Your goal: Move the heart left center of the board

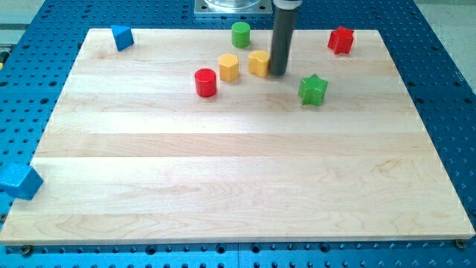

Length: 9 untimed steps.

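Logged yellow heart-shaped wooden block [258, 63] at 12 o'clock of the pale wooden table [223, 171], well short of the left-centre spot, which lies toward 8 o'clock from it. Placed my tip [278, 74] just at 3 o'clock of the heart, on the correct side for a leftward shove. No hand fitted, only the straight dark rod [283, 37], so nothing to spread, press together or pinch.

Judged main risk: ploughing straight toward 9 o'clock into the yellow hexagonal block [228, 67] just beside the heart, then dragging the red cylinder [205, 82] at 8 o'clock along too. Second risk: the heart spinning or slipping off the round rod under an off-centre push, given its lobed outline. Expected no trouble from the green cylinder [240, 33] at 11 o'clock or the green star [313, 89] at 4 o'clock of my tip.

Cannot tell whether tip and heart actually touch: right edge of the heart hidden behind the rod, lobes hard to make out. Rod cut off at the frame's 12 o'clock edge.
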Motion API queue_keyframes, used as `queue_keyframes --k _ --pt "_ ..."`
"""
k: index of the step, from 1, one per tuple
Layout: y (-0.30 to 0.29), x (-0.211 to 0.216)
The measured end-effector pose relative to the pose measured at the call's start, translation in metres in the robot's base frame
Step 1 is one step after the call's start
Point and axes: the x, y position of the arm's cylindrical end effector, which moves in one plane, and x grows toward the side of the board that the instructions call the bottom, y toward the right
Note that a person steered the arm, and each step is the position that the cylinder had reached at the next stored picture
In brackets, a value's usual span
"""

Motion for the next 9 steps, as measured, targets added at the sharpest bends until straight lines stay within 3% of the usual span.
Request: queue_keyframes --k 1,4,5,7,9 --pt "-0.024 -0.030" --pt "-0.159 0.001" --pt "-0.163 -0.026" --pt "-0.270 0.067" --pt "-0.240 0.078"
